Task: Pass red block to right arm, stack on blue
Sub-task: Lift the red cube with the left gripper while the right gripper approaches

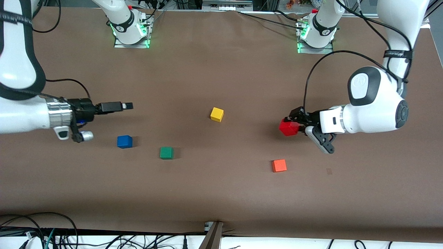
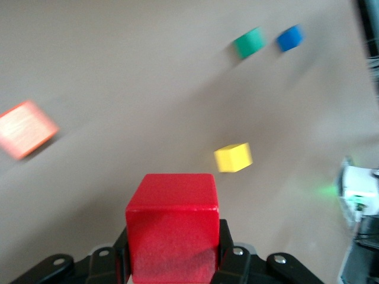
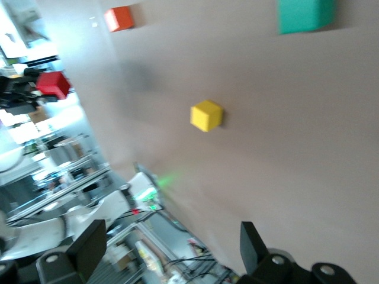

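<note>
The red block (image 2: 172, 234) sits clamped in the left pincer (image 2: 174, 260); the right pincer (image 3: 172, 248) gapes.

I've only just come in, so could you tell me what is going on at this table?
The left gripper is shut on the red block and holds it in the air, toward the left arm's end of the table. The right gripper is open and empty, turned toward the middle, above the blue cube that rests on the table. The handover has not happened yet. Green, yellow and orange-red cubes lie untouched on the table.
</note>
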You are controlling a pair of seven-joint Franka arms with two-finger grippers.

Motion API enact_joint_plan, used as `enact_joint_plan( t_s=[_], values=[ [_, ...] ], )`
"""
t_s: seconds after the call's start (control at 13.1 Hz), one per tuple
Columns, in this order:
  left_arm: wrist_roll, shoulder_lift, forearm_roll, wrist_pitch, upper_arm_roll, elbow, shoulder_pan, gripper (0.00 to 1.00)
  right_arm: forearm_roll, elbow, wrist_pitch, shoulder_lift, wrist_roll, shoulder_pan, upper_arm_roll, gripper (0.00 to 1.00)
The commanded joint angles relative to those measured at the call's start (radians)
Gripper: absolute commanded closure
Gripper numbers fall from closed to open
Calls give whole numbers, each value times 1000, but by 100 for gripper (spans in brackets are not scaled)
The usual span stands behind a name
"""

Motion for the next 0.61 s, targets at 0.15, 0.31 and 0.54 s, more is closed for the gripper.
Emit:
enact_joint_plan(
  t_s=[0.15,0.31,0.54],
  values=[
    [467,49,-302,-19,-5,21,-29,98,321,15,6,128,-49,49,1,0],
    [661,105,-460,-16,-18,20,-47,99,412,10,35,146,-50,78,1,0],
    [877,165,-713,34,-28,29,-121,100,564,-17,121,166,-50,146,1,0]
  ],
)
